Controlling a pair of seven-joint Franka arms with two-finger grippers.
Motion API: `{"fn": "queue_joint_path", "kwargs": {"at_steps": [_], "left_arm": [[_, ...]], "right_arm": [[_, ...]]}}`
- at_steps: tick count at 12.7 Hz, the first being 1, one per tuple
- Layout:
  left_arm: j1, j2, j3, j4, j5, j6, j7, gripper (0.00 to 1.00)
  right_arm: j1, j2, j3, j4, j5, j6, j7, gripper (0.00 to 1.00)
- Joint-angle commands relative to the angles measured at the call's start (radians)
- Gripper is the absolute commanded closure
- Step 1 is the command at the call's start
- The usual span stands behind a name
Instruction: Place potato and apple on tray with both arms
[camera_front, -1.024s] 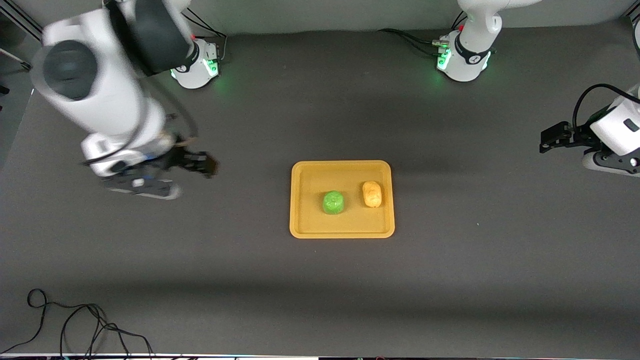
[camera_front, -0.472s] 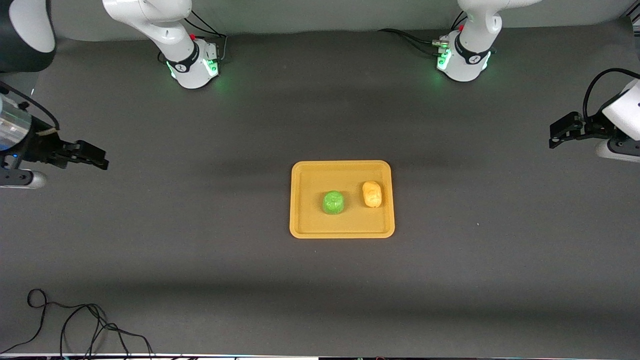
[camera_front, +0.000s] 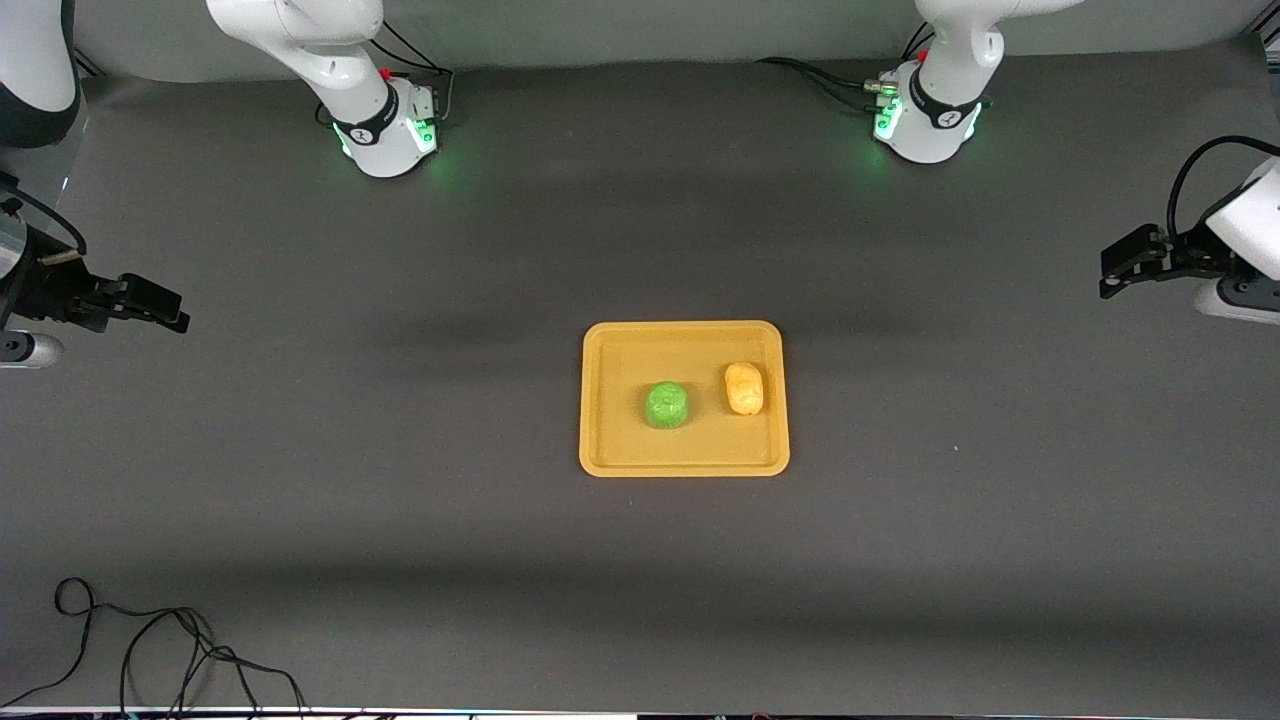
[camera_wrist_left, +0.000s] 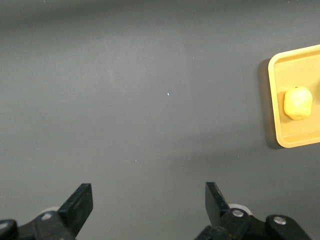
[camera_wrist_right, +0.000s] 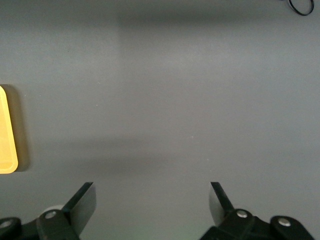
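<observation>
Swinging out from near the tray (camera_front: 684, 462) a second ago, the right arm has carried its right tool (camera_front: 160, 305) up over the worktop (camera_front: 400, 500) at its own end — well apart from the tray. Its fingers are spread wide with nothing between them. Meanwhile the left tool (camera_front: 1120, 265) has barely shifted; it hangs over the left arm's end of the worktop, equally wide open and empty. On the tray the apple (camera_front: 666, 405) and potato (camera_front: 743, 388) lie side by side, apart, the potato toward the left arm's end. With both in place and both arms drawn back, the task looks finished — nothing is left to pick up.
</observation>
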Motion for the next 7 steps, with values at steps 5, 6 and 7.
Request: {"fn": "queue_joint_path", "kwargs": {"at_steps": [5, 6, 7], "left_arm": [[0.006, -0.015, 0.001, -0.004, 0.013, 0.019, 0.006, 0.00], [0.004, -0.013, 0.001, -0.004, 0.013, 0.019, 0.006, 0.00], [0.004, -0.015, 0.001, -0.004, 0.013, 0.017, 0.006, 0.00]], "right_arm": [[-0.001, -0.019, 0.008, -0.008, 0.002, 0.008, -0.023, 0.00], [0.000, -0.021, 0.008, -0.009, 0.002, 0.007, -0.019, 0.00], [0.000, -0.021, 0.008, -0.008, 0.002, 0.007, -0.016, 0.00]]}}
